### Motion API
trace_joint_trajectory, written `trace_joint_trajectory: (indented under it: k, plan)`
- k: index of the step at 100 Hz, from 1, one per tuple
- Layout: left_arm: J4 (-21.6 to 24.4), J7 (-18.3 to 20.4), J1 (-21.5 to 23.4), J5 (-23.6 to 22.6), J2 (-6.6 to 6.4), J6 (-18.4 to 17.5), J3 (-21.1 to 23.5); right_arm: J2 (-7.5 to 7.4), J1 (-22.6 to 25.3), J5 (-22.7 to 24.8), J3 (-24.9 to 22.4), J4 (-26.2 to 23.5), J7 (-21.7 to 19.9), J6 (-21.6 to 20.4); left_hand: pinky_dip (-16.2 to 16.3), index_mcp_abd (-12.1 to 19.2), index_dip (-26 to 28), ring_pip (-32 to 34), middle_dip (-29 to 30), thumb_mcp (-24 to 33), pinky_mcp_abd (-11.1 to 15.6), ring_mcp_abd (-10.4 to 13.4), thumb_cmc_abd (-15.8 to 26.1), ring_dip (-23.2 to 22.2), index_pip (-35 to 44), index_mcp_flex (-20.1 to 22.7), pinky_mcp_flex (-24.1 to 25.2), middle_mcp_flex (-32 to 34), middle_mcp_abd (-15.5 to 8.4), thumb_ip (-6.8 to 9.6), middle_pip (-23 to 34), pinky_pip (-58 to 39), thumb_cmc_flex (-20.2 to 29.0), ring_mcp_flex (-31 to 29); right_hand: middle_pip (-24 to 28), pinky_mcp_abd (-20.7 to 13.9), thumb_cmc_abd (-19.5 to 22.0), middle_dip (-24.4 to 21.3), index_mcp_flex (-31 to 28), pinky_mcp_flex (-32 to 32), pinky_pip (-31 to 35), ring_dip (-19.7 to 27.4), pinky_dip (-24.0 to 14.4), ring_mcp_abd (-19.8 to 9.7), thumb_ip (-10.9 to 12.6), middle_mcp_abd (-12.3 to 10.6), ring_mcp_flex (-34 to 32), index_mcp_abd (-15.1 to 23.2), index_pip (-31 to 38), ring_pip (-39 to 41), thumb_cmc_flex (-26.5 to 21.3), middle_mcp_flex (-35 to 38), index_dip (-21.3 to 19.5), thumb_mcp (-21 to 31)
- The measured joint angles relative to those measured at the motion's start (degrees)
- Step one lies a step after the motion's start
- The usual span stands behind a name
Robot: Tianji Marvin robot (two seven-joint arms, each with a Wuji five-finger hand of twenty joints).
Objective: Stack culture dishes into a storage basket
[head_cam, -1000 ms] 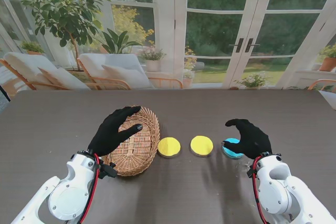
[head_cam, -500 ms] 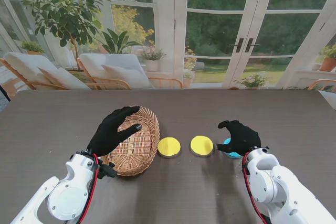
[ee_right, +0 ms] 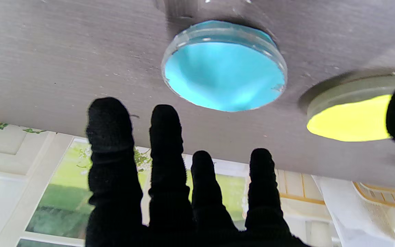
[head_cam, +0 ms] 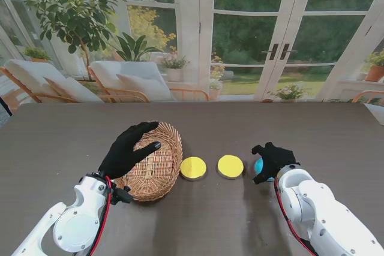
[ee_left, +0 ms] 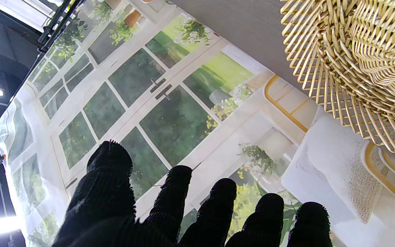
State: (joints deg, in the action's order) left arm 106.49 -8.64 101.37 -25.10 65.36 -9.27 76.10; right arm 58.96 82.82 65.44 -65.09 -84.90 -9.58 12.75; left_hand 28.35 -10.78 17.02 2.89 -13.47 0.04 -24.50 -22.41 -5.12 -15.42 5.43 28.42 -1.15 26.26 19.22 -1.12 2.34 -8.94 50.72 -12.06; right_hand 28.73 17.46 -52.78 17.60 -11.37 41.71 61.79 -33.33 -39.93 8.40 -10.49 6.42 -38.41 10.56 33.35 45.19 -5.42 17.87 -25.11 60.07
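A woven wicker basket (head_cam: 157, 163) (ee_left: 355, 51) stands left of the table's middle. My left hand (head_cam: 127, 151) (ee_left: 183, 212) hovers over its left rim, open with fingers spread and holding nothing. To the basket's right, two yellow culture dishes (head_cam: 193, 168) (head_cam: 230, 166) lie in a row. A blue dish (head_cam: 258, 165) (ee_right: 223, 68) lies flat on the table right of them, mostly hidden in the stand view. My right hand (head_cam: 273, 160) (ee_right: 183, 192) hangs just above it, fingers apart, not gripping. The nearer yellow dish (ee_right: 350, 116) shows beside the thumb.
The dark wood-grain table (head_cam: 198, 130) stretches far behind the dishes and basket. My two white forearms (head_cam: 78, 220) (head_cam: 318, 208) rise from the near corners. Behind the table's far edge are a window backdrop and chairs.
My right hand has shifted left over the blue dish, which now shows only as a sliver in the stand view. The left hand, the basket and the yellow dishes have stayed put.
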Motion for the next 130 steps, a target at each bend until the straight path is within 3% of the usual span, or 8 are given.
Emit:
trace_joint_trajectory:
  k: [13, 58, 61, 71, 87, 95, 116, 130]
  plan:
    - [-0.02, 0.03, 0.07, 0.09, 0.0, -0.12, 0.06, -0.23, -2.08, 0.65, 1.52, 0.96, -4.75, 1.07, 0.0, 0.0, 0.0, 0.0, 0.0, 0.0, 0.0, 0.0, 0.0, 0.0, 0.0, -0.01, 0.0, 0.0, 0.0, 0.0, 0.0, 0.0, 0.0, 0.0, -0.66, -0.19, -0.01, 0.01, 0.63, 0.0, 1.38, -0.73, -1.47, -0.53, -0.49, -0.01, 0.02, 0.1, -0.7, 2.26, 0.77, -0.73, -0.31, -0.01]
    - [0.0, 0.26, 0.35, 0.19, -0.02, -0.28, 0.25, -0.74, -5.86, -0.64, 5.15, 5.58, -7.54, 2.93, 0.0, 0.0, 0.0, 0.0, 0.0, 0.0, 0.0, 0.0, 0.0, 0.0, 0.0, -0.01, 0.0, 0.0, 0.0, 0.0, 0.0, 0.0, 0.0, 0.0, -0.96, -0.76, -0.02, 0.01, 3.03, 0.0, 2.48, -1.32, -2.96, -1.15, -0.53, 0.05, 0.08, 0.06, -4.34, 3.84, 1.48, -2.18, -2.31, 0.03]
    - [0.0, 0.32, 0.36, 0.25, -0.02, -0.29, 0.26, -0.77, -5.89, -0.6, 5.21, 5.7, -7.68, 2.94, 0.0, 0.0, -0.01, 0.0, 0.0, 0.0, 0.0, 0.0, 0.0, 0.0, 0.0, -0.01, 0.0, 0.0, 0.0, 0.0, 0.0, 0.0, 0.0, 0.0, -0.95, -0.77, -0.1, 0.01, 3.03, 0.0, 2.48, -1.32, -2.97, -1.15, -0.98, 0.06, 0.09, 0.06, -5.03, 3.96, 1.53, -2.18, -2.39, 3.26]
    - [0.0, 0.41, 0.37, 0.3, -0.02, -0.31, 0.26, -0.93, -6.11, -0.56, 5.63, 6.18, -7.91, 3.05, 0.0, 0.0, -0.01, 0.0, 0.0, 0.0, 0.0, 0.0, 0.0, 0.0, 0.0, -0.01, 0.0, 0.0, 0.0, 0.0, 0.0, 0.0, 0.0, 0.0, -0.94, -0.81, -0.6, 0.01, 3.6, 0.0, 2.48, -1.33, -3.0, -1.17, -1.49, 0.1, 0.14, 0.06, -6.55, 4.14, 1.6, -2.18, -3.39, 2.49]
    - [0.0, 0.52, 0.39, 0.35, -0.03, -0.36, 0.29, -0.98, -6.66, -0.92, 6.54, 7.29, -7.22, 3.48, 0.0, 0.0, -0.01, 0.0, 0.0, 0.0, 0.0, 0.0, 0.0, 0.0, 0.0, -0.01, 0.0, 0.0, 0.0, 0.0, 0.0, 0.0, 0.0, 0.0, 1.33, -0.8, -0.74, 0.01, 3.6, 0.0, 2.52, -1.94, -4.39, -1.19, -1.49, 0.68, 0.0, 0.33, -9.72, 5.24, 1.27, -2.16, -8.92, 2.49]
    - [0.0, 0.59, 0.39, 0.44, -0.04, -0.36, 0.29, -0.97, -6.88, -2.0, 6.91, 7.86, -6.65, 3.92, -0.01, 0.0, -0.01, 0.0, 0.0, 0.0, 0.0, 0.0, 0.0, 0.0, 0.0, -0.01, 0.0, 0.0, 0.0, 0.0, 0.0, 0.0, 0.0, 0.0, 2.16, -0.82, -3.56, 0.41, 4.52, 0.0, 3.1, -2.42, -4.39, -1.26, -1.49, 0.93, -2.11, 0.34, -10.43, 6.16, -1.74, -2.11, -10.1, 2.75]
    - [0.0, 0.83, 0.39, 0.58, -0.05, -0.36, 0.29, -0.94, -7.89, -4.15, 8.08, 9.17, -5.32, 5.23, -0.01, 0.0, -0.01, 0.0, 0.0, 0.0, 0.01, 0.0, 0.0, 0.0, 0.0, -0.01, 0.0, 0.0, 0.0, 0.0, 0.0, 0.0, 0.0, 0.0, 7.29, -0.82, -5.86, 2.34, 4.32, 0.0, 5.39, -4.0, -4.4, -1.65, -1.26, 2.66, -7.03, 0.61, -11.38, 10.2, -7.15, 1.95, -13.21, 5.15]
    - [-0.01, 0.92, 0.37, 0.72, -0.06, -0.36, 0.29, -0.65, -8.87, -6.47, 8.99, 10.89, -2.15, 6.19, -0.01, 0.0, -0.01, 0.0, 0.0, 0.0, 0.01, 0.0, 0.0, 0.0, 0.0, -0.01, 0.0, 0.0, 0.0, 0.0, 0.0, 0.0, 0.0, 0.0, 8.5, -0.82, -8.03, 2.93, 3.02, 0.0, 7.93, -4.03, -4.34, -2.1, -1.31, 4.37, -12.03, 1.63, -1.81, 11.96, -8.79, 6.63, -13.29, 5.14]
